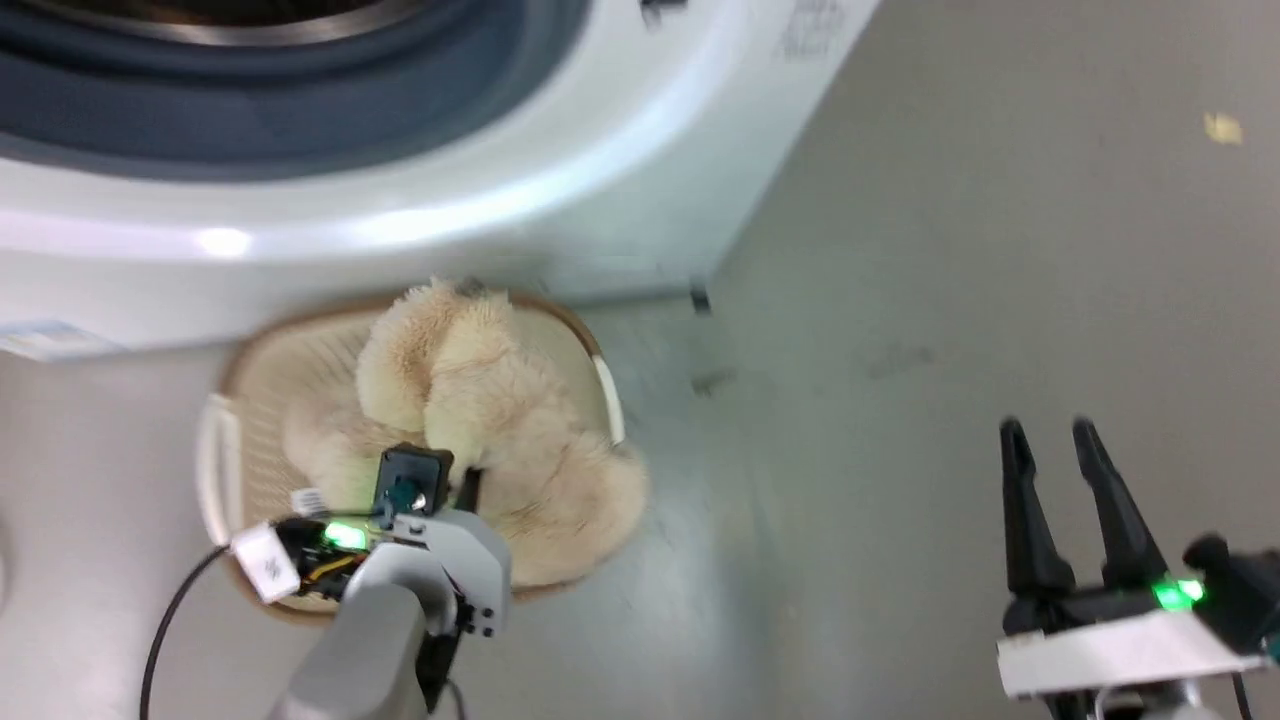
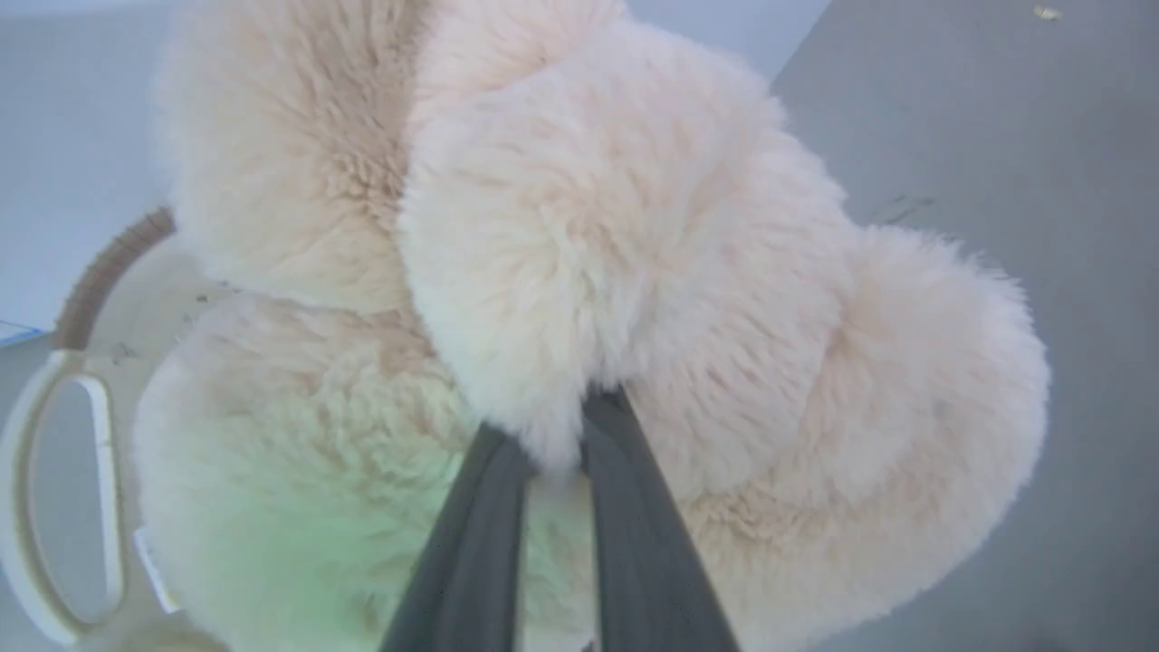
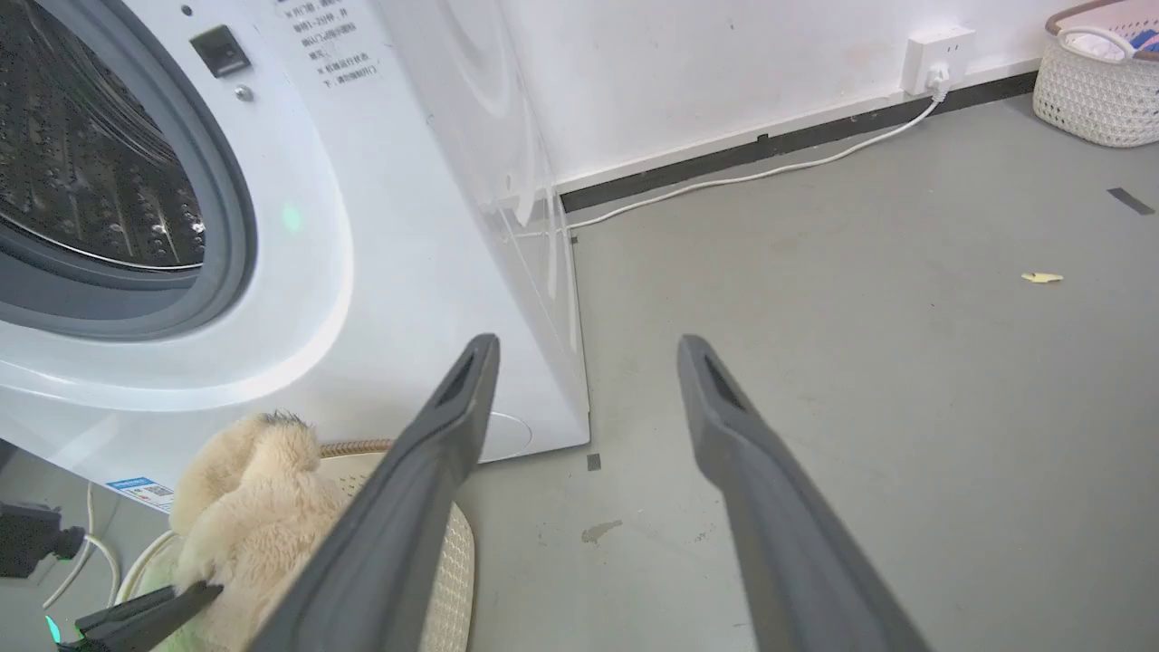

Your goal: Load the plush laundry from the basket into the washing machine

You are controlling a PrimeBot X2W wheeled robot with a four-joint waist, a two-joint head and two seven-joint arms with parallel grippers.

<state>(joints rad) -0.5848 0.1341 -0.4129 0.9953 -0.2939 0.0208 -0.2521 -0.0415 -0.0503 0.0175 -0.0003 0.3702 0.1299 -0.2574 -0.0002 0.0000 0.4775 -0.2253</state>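
The left gripper (image 2: 554, 427) has its two dark fingers (image 2: 471, 543) drawn almost together, with a fold of the plush laundry (image 2: 634, 226) pinched between the tips, which are buried in the pile. In the head view the left wrist sits over the near edge of the basket (image 1: 216, 450), and the cream-beige bundle (image 1: 490, 400) is heaped inside it. One lobe rises toward the far rim and another spills over the rim on the robot's right. A small white tag (image 1: 306, 498) shows beside the wrist.

The basket stands on the grey floor (image 1: 950, 300), just in front of the washing machine (image 1: 500, 200) and below its grey rubber ring (image 1: 300, 120). The right wrist view shows the steel drum (image 3: 81, 163) open to view inside that ring, and the plush (image 3: 244, 507) resting low against the washer's white front.

The right gripper (image 1: 1048, 432) is well apart from the basket, on the robot's right. It hangs over bare floor with its fingers spread wide and nothing between them.

Farther off in the right wrist view, a wall socket (image 3: 937, 45) feeds a white cable (image 3: 724, 181) along the skirting. A yellow scrap (image 3: 1041, 277) lies on the floor, and a second basket (image 3: 1096, 81) stands by the wall.
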